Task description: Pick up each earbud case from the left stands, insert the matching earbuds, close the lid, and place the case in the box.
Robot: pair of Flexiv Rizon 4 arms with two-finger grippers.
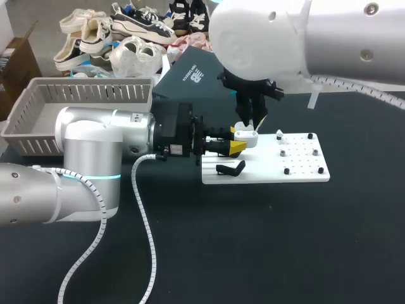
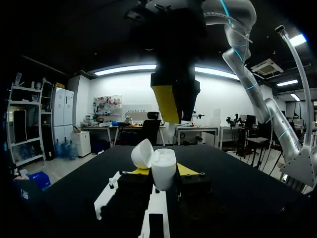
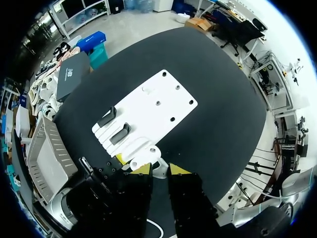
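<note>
A white earbud case (image 1: 247, 136) with its lid tipped open sits between the yellow tips of my left gripper (image 1: 237, 143), which is shut on it just above the white board's (image 1: 272, 172) left end. In the left wrist view the case (image 2: 163, 168) stands upright, its lid (image 2: 142, 153) leaning away, inside my left gripper (image 2: 162, 171). My right gripper (image 1: 252, 120) hangs straight down over the open case. In its own view my right gripper (image 3: 159, 171) has its tips close together with a small white piece, seemingly an earbud, pinched between them over the case (image 3: 148, 154).
On the white board (image 3: 163, 99) lie two black stands (image 1: 231, 168) and several small pegs (image 1: 297, 152); a white earbud (image 1: 279, 134) stands on one. A grey basket (image 1: 38, 85) sits at the far left. A dark box (image 1: 190, 76) lies behind the board.
</note>
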